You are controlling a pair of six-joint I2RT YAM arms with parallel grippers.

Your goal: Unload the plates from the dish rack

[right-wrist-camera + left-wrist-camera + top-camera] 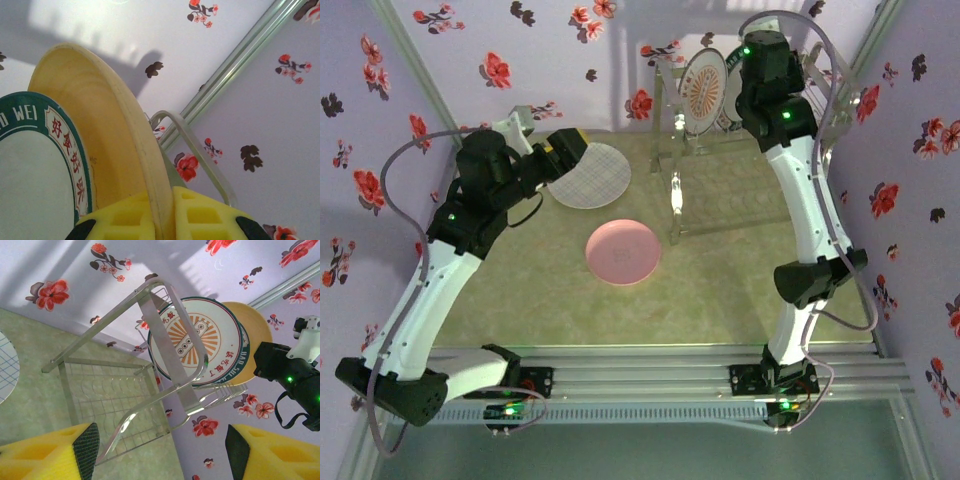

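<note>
While the dish rack (pixel 170 340) holds upright plates (pixel 215 340), right gripper (pixel 162 215) pinching the yellow plate (pixel 100 140), left gripper (pixel 161 445) wide.

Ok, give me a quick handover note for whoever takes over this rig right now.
Left gripper: open, empty, near the white round plate with grey grid.
Right gripper: shut on the rim of the yellow round plate, which stands in the chrome wire dish rack.
Done: grid plate and pink round plate lie flat on the table.
Left: the yellow one, then the orange-sunburst plate and green-rimmed white plate in the rack.
</note>
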